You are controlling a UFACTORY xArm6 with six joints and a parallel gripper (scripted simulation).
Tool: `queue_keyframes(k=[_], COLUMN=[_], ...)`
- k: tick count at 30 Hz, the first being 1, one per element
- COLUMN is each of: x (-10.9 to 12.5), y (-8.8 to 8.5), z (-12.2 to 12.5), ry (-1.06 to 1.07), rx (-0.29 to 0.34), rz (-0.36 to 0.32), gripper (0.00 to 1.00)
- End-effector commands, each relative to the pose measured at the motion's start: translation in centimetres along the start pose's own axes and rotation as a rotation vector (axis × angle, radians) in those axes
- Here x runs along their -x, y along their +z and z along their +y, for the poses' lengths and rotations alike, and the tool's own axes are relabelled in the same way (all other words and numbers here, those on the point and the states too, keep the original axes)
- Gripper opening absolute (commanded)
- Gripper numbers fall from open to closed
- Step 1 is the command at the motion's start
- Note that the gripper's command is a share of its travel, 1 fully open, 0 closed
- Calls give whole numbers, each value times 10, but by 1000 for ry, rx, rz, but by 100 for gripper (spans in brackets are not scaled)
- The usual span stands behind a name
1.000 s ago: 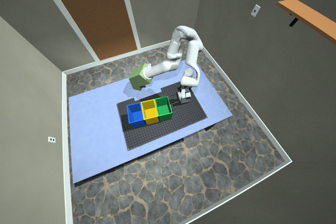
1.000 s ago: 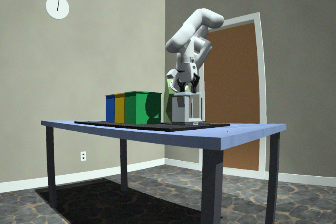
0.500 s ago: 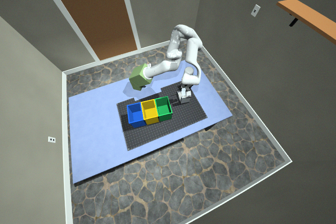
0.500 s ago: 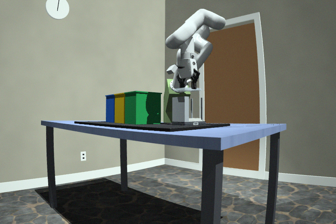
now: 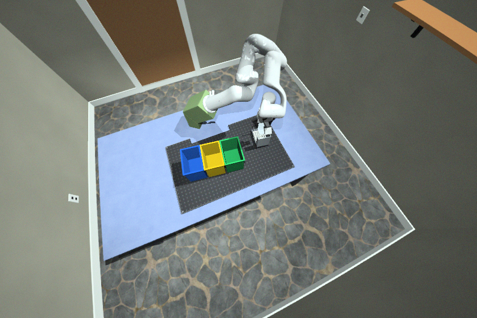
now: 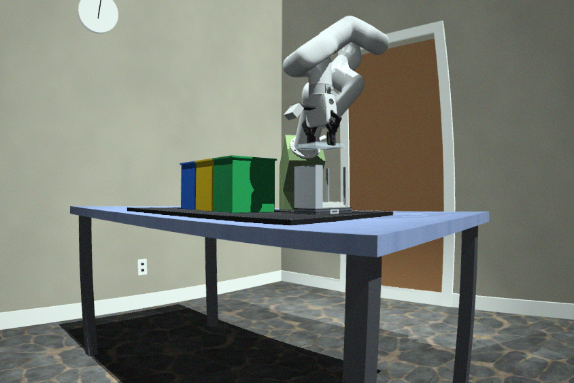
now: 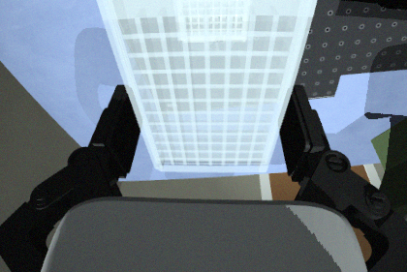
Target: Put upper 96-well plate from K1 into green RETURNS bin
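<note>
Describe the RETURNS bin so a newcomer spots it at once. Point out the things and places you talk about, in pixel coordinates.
On the blue-topped table (image 5: 134, 175) (image 6: 288, 225) lies a dark perforated mat (image 5: 265, 164) (image 6: 260, 215) with three touching, open-topped bins in a row. The RETURNS bin (image 5: 232, 150) (image 6: 241, 184) is the end one nearest the pale rack (image 5: 263, 141) (image 6: 308, 186); it alone is green, its neighbours yellow and blue.

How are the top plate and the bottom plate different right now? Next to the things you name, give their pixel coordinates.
The upper plate (image 6: 319, 145) (image 7: 208, 77) is up in the air, while the lower plate (image 6: 334, 204) is down in the rack (image 6: 308, 188).
The gripper (image 6: 321, 141) (image 7: 208, 103) pinches the upper plate; nothing grips the lower plate.
Both are pale plates with a grid pattern.
</note>
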State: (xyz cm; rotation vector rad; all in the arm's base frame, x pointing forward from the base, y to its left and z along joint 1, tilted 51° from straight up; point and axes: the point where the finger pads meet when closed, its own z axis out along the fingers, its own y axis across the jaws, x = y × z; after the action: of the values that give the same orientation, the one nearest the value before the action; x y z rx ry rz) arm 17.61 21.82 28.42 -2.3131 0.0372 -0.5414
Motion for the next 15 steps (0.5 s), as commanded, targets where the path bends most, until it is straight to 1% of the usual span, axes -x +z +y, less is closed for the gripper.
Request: queue_keyframes(k=[1, 15], x=[0, 0], y=[-9, -29], z=[0, 0], ry=[-1, -1], rx=[-2, -2], rz=[1, 1], gripper=[0, 0])
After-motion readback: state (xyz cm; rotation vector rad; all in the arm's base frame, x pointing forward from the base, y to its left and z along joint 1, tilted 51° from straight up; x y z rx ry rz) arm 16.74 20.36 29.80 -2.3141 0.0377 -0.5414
